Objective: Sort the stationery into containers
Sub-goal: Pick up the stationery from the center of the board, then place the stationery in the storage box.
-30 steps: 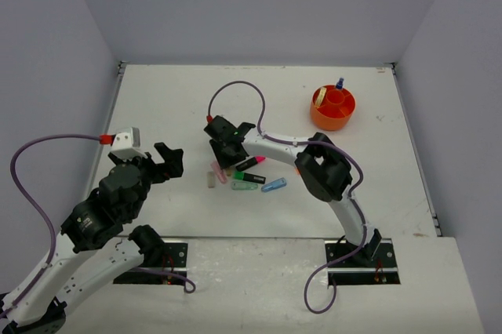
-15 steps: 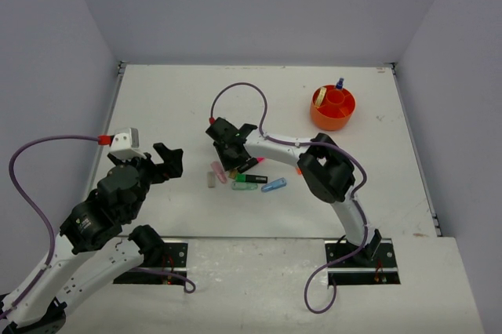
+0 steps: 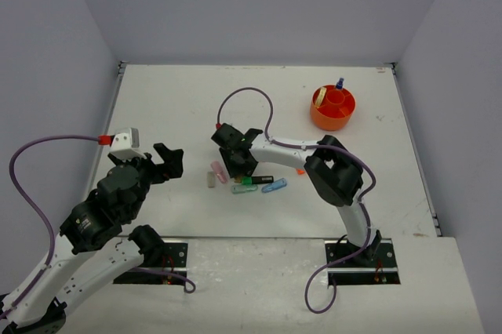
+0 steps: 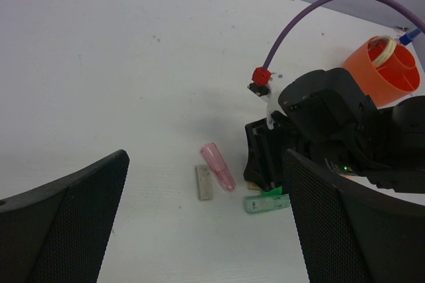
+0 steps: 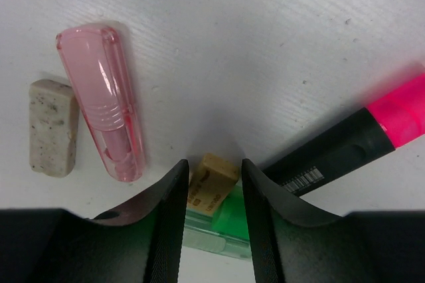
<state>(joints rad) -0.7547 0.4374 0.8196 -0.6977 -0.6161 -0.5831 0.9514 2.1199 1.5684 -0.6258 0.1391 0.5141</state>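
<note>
Stationery left to sort lies bunched in the middle of the table [image 3: 172,107], well apart from the orange tub [image 3: 328,121] at the far right. We have the right gripper [image 5: 213,163] down over a small beige eraser [image 5: 211,180] propped on the green highlighter [image 5: 222,230], jaws part-open and hugging its sides; whether they pinch it we cannot tell. We judge it light, rubbery and grippy, best taken across its short width. Our left gripper [image 3: 169,160] hangs wide open, empty.
</note>
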